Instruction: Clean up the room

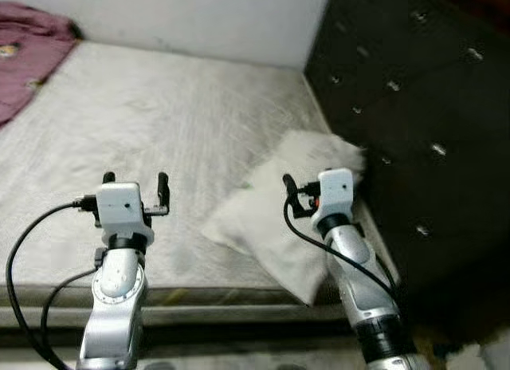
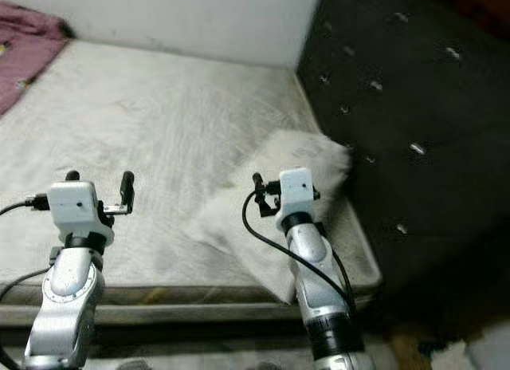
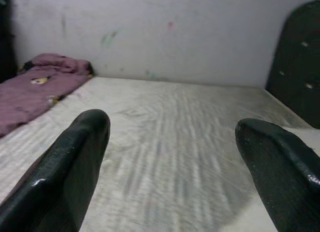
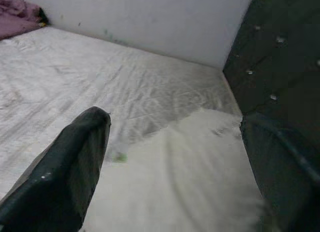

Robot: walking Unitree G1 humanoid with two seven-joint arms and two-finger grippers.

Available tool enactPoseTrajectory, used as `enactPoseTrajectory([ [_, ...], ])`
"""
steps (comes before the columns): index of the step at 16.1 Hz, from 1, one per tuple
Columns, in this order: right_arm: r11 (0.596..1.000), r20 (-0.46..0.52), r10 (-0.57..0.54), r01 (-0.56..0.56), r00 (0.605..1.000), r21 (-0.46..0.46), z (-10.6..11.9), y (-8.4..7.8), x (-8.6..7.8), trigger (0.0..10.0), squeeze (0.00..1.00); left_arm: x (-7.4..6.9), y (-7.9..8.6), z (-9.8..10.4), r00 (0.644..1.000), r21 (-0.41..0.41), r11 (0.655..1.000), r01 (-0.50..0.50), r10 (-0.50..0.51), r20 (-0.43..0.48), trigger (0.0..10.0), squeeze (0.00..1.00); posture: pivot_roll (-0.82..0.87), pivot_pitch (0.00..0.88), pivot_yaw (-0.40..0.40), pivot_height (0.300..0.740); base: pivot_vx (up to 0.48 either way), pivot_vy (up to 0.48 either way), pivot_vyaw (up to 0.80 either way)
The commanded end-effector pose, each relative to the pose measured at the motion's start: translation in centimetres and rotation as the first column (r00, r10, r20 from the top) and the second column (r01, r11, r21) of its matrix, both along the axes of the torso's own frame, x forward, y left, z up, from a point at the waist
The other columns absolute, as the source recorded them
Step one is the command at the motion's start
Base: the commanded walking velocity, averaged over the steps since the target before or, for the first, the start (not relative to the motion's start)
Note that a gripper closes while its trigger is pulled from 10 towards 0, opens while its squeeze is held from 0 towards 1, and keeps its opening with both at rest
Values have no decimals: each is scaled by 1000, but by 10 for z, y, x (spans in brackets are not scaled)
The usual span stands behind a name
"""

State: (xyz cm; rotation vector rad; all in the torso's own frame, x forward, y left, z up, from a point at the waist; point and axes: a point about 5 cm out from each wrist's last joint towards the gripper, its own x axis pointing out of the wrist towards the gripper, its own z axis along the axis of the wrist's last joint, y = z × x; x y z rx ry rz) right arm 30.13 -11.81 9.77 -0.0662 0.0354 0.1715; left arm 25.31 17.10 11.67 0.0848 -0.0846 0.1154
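Note:
A white pillow (image 1: 271, 226) lies askew on the bare grey-white mattress (image 1: 159, 115), at its right side close to the dark headboard; one corner hangs over the front edge. My right gripper (image 4: 175, 147) hovers well above the pillow, open, with nothing between its fingers. Over the front part of the mattress, left of the pillow, my left gripper (image 1: 136, 180) is held open and empty. A crumpled purple blanket (image 1: 28, 55) lies at the far left corner of the bed.
A black tufted headboard (image 1: 414, 107) rises along the right side of the bed. A white wall (image 1: 199, 15) runs behind the bed. The mattress's front edge (image 1: 199, 294) is right before me, with dark floor below at the right.

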Motion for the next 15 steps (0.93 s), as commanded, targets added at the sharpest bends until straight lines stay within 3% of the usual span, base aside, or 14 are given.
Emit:
enactPoseTrajectory([
  [1,1000,-16,-25,25,1000,-13,-3,-10,-1,10000,0,1,-7,2,1000,-2,1000,25,-25,6,10000,0,104,0,-110,740,0,0,0],
  [15,1000,-18,-25,25,1000,-15,-3,-9,0,10000,0,2,-10,4,999,-23,999,44,-43,20,10000,0,102,0,-110,740,0,0,0],
])
